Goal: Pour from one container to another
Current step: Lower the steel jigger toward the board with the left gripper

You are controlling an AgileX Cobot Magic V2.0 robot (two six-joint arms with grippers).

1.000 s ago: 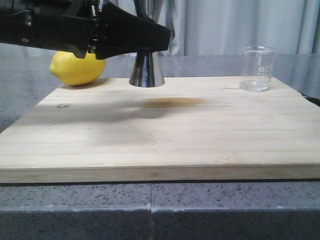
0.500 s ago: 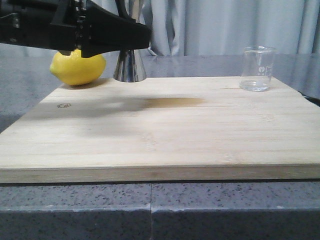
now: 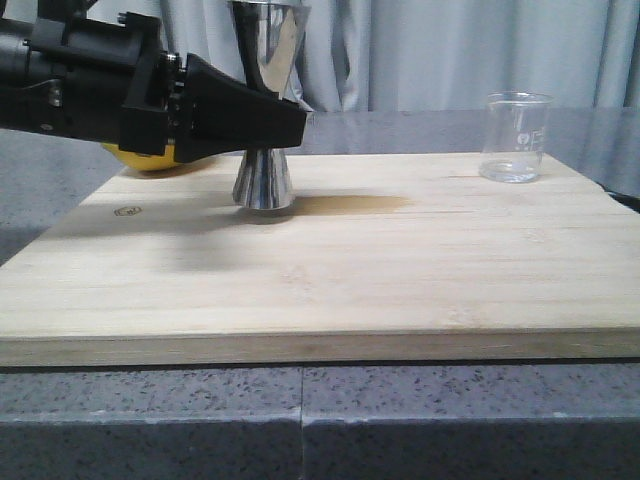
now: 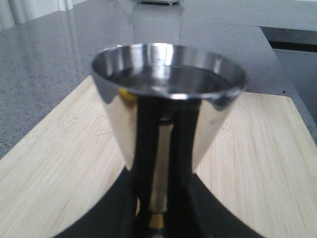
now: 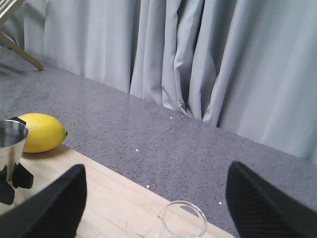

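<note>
The steel jigger [image 3: 266, 180] is upright over the back left of the wooden board [image 3: 330, 270], its base at or just above the wood. My left gripper [image 3: 292, 122] is shut on its narrow waist from the left. In the left wrist view the jigger's [image 4: 168, 99] open cup fills the middle, and the black fingers [image 4: 185, 163] clamp the waist by the gold band [image 4: 157, 220]. The clear glass beaker [image 3: 514, 137] stands alone at the board's back right corner. My right gripper [image 5: 156, 198] is open, hovering above and in front of the beaker [image 5: 182, 218], apart from it.
A yellow lemon [image 3: 148, 161] lies behind the left arm at the board's back left corner; the lemon [image 5: 42, 131] shows almost fully in the right wrist view. Grey speckled counter [image 3: 300, 420] surrounds the board, with grey curtains [image 5: 198, 64] behind.
The left gripper carried the jigger first left, then down and nearer the front of the board. The beaker has not moved.
</note>
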